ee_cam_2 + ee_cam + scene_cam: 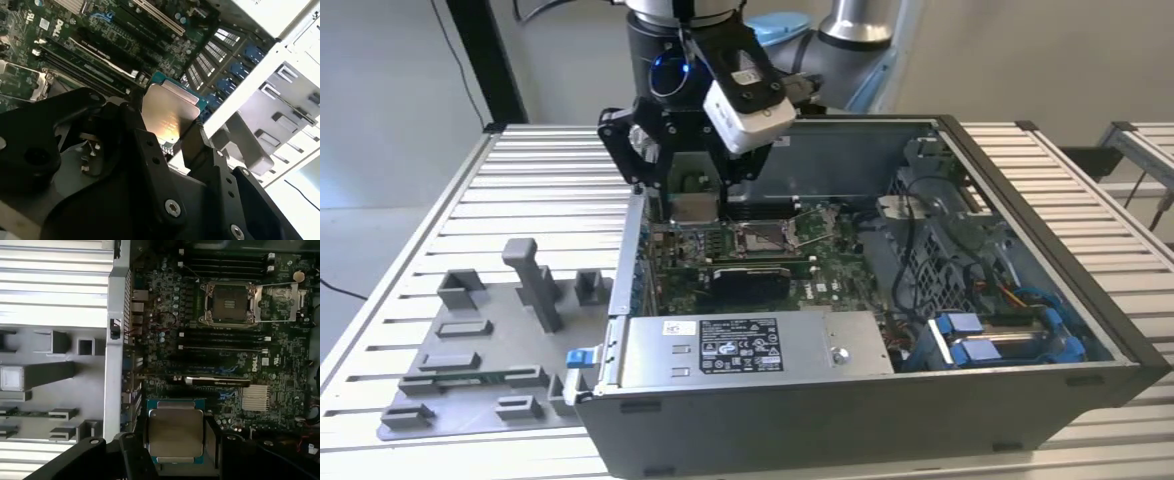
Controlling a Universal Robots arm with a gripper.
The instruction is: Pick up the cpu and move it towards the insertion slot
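The fingers [175, 440] are clamped on the cpu [175, 434], one black finger pressing on each of two opposite edges, so the chip hangs clear of everything below it with its pale metal top facing both wrist cameras. In the second wrist view the cpu [169, 114] shows a teal rim around the silver lid and sits between the dark fingers [197, 150]. In the exterior view the gripper [695, 207] hovers just inside the case [854, 420], by the case wall nearest the fixture plate, above the green board [834, 285] and not touching it. The slot [761, 237] lies near the middle of that board, close to the gripper but off toward the exterior view's right; in the first wrist view the slot [230, 304] is open, its metal frame flipped aside, and stands well apart from the held chip across rows of dark connectors. A grey fixture plate [467, 390] with raised blocks rests on the ribbed worktop [494, 190] beside the case, toward the worktop's front corner on the exterior view's left.
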